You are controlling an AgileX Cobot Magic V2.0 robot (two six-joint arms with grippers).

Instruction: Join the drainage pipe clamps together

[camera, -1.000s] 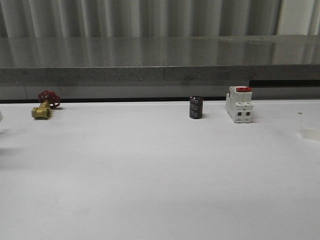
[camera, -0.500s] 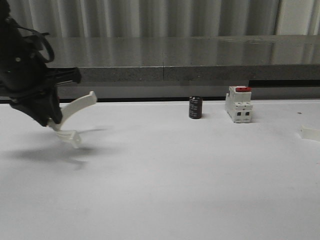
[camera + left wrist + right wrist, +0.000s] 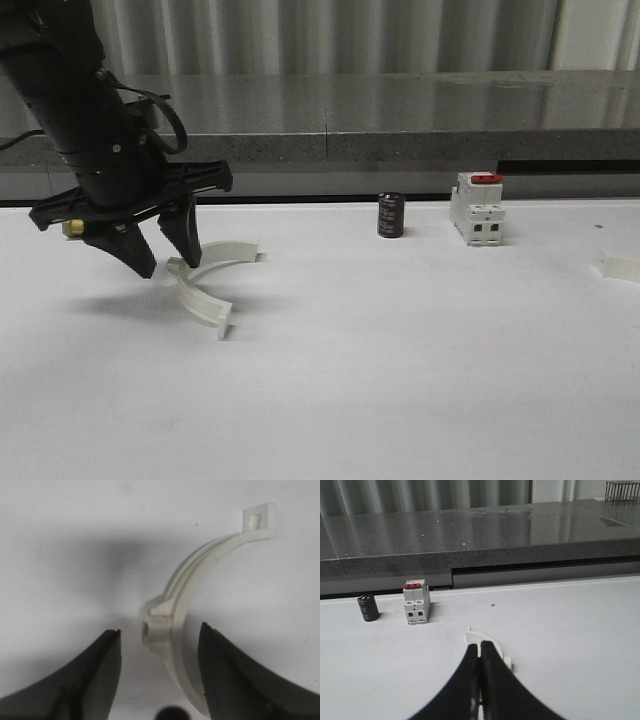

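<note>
One white drainage pipe clamp (image 3: 205,290) lies on the table left of centre, its open side facing right. My left gripper (image 3: 170,266) stands over its near-left bend with the jaws apart. In the left wrist view this clamp (image 3: 200,565) runs between the two spread fingers of the left gripper (image 3: 160,630), close to one finger, its lug midway between them. A second clamp (image 3: 620,265) shows at the table's right edge. In the right wrist view my right gripper (image 3: 480,645) is shut on nothing, with that clamp on the table beyond its fingertips.
A black cylinder (image 3: 391,215) and a white breaker with a red switch (image 3: 478,208) stand at the back, right of centre. A brass valve (image 3: 72,228) peeks out behind my left arm. A grey ledge (image 3: 330,120) bounds the table's far side.
The left arm came in from the left carrying a clamp, moved right, and has set it on the table and opened. The clamp at the right edge has not moved.
</note>
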